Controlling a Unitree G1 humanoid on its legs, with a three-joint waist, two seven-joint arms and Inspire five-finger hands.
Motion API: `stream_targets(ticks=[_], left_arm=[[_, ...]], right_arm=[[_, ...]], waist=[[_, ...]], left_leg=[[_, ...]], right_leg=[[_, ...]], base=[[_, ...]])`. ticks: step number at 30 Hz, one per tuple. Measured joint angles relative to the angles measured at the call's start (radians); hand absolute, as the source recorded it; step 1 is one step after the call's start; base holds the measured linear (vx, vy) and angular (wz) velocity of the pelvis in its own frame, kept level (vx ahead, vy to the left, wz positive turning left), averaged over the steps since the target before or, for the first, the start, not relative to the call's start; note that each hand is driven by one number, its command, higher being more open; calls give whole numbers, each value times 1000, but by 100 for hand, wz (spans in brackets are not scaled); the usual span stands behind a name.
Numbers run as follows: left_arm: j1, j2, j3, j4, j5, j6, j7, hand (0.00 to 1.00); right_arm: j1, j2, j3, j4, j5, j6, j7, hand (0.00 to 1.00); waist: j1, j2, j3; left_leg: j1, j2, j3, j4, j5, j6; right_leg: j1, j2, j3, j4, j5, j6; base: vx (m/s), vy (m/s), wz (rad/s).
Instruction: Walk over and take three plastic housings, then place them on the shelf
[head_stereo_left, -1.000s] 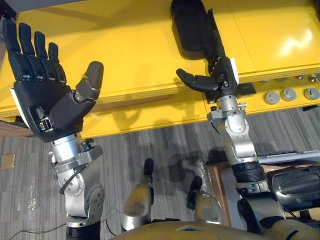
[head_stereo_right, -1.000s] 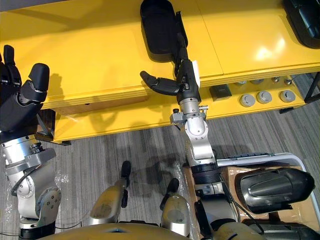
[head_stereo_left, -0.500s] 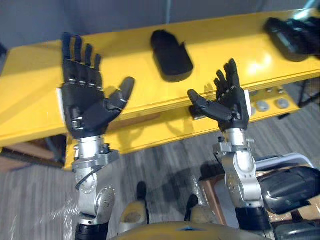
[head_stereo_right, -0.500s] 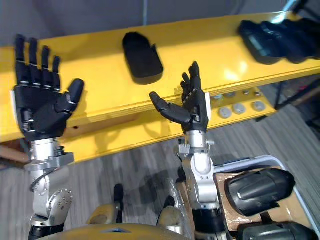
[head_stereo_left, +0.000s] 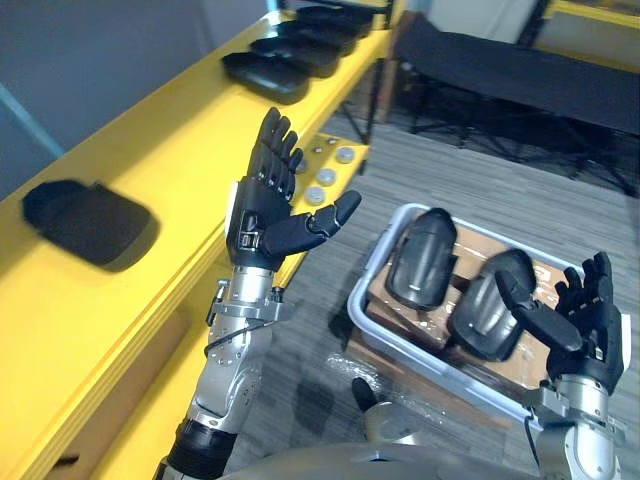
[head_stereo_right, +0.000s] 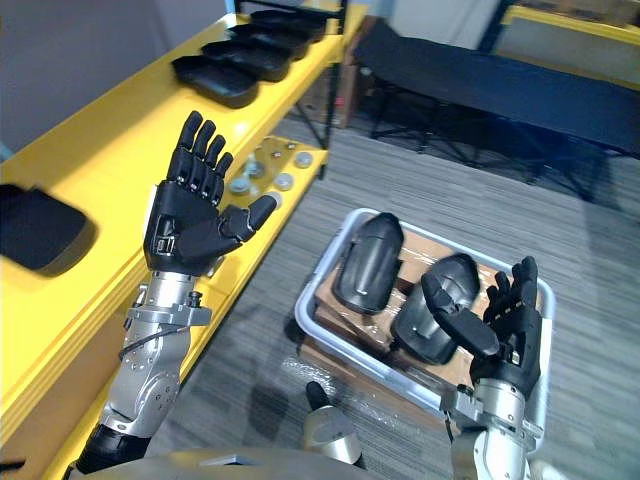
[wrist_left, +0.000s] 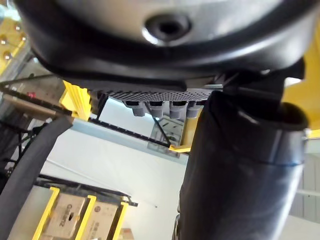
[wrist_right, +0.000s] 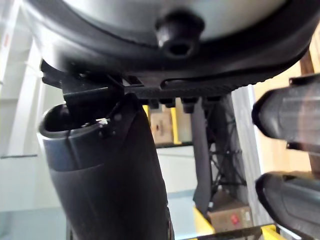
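On the shelf (head_stereo_left: 190, 140): a lone housing (head_stereo_left: 90, 222) lies at the near end, and a row of housings (head_stereo_left: 290, 55) sits at the far end, well apart from it.
Bin (head_stereo_left: 358, 298): on the floor beside the shelf, with two more housings side by side on cardboard (head_stereo_left: 545, 272) inside it, the left one (head_stereo_left: 420, 258) and the right one (head_stereo_left: 488, 305).
Left hand (head_stereo_left: 255, 215): raised by the shelf's front edge, fingers straight, thumb out, empty.
Right hand (head_stereo_left: 590, 335): raised near the bin's right end, fingers straight, thumb out, holding nothing.
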Motion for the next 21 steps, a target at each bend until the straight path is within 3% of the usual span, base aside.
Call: stream_targets(ticks=[2,3,4,5,7,9,11,13,15,18,19,20,21], left_arm=[[4,-4,-6,1,21,11,24,100],[10,-3,-5,1,91,28,45,100],[14,-2,-5,1,140,41,64,100],[17,-1,-5,7,174,61,86,100],[28,-3,-12,39,167,92,85,100],[61,-10,-17,59,155,110,76,100],[81,-12,-27,57,141,111,49,100],[106,-8,-36,57,117,111,11,100],[131,-8,-67,47,117,111,-24,100],[133,6,-139,12,121,111,-99,100],[133,6,-152,2,121,112,-123,100],[132,7,-162,-1,120,118,-139,100],[131,7,-162,-1,123,123,-147,100]], right_arm=[[-11,-2,35,0,2,-5,34,100],[-40,-10,65,0,10,-5,53,100],[-80,-27,94,1,27,-5,64,100],[-158,-68,145,9,41,-5,80,100],[-260,-126,211,51,39,-5,96,100],[-311,-131,260,81,43,-6,91,100],[-306,-118,286,90,78,-8,71,100],[-287,-95,315,127,87,-5,27,100],[-243,-55,329,140,87,-5,-19,100],[-137,-10,347,144,89,-9,-40,100],[-112,-4,349,151,92,-9,-30,100],[-99,-5,348,168,111,-11,-10,100],[-97,-4,348,176,111,-14,4,100]], waist=[[2,6,-5],[13,10,-7],[35,16,-11],[60,32,-7],[77,63,-9],[98,69,-8],[128,60,-2],[152,39,10],[169,38,13],[172,32,17],[177,24,24],[195,24,30],[197,25,37]], left_leg=[[-6,17,8,63,-39,-6],[-47,34,-57,157,-86,21],[-95,50,-177,244,-137,60],[-161,64,-337,353,-200,79],[-207,65,-505,439,-258,78],[-206,46,-579,432,-276,59],[-215,35,-592,420,-291,29],[-230,13,-611,461,-303,32],[-253,4,-618,530,-336,43],[-310,10,-586,656,-394,70],[-314,23,-533,679,-403,81],[-311,48,-461,664,-392,101],[-307,51,-427,649,-378,108]], right_leg=[[-10,25,38,4,0,-1],[-21,33,65,6,7,-10],[-44,45,93,13,12,-17],[-67,60,129,19,9,-17],[-74,76,142,29,14,-20],[-84,78,129,62,6,-21],[-116,68,110,115,-16,-11],[-130,52,95,179,-49,-4],[-134,42,92,213,-65,3],[-141,33,119,173,-14,20],[-147,33,95,129,56,-5],[-133,28,23,23,169,-85],[-134,19,-46,7,185,-112]], base=[[34,-95,-57],[-6,-67,-67],[-48,-44,-96],[-53,-21,-89],[-72,119,-49],[-68,131,10],[-105,98,36],[-134,89,34],[-122,119,11],[-153,188,-47],[-261,198,-147],[-251,107,-155],[-257,56,-157]])
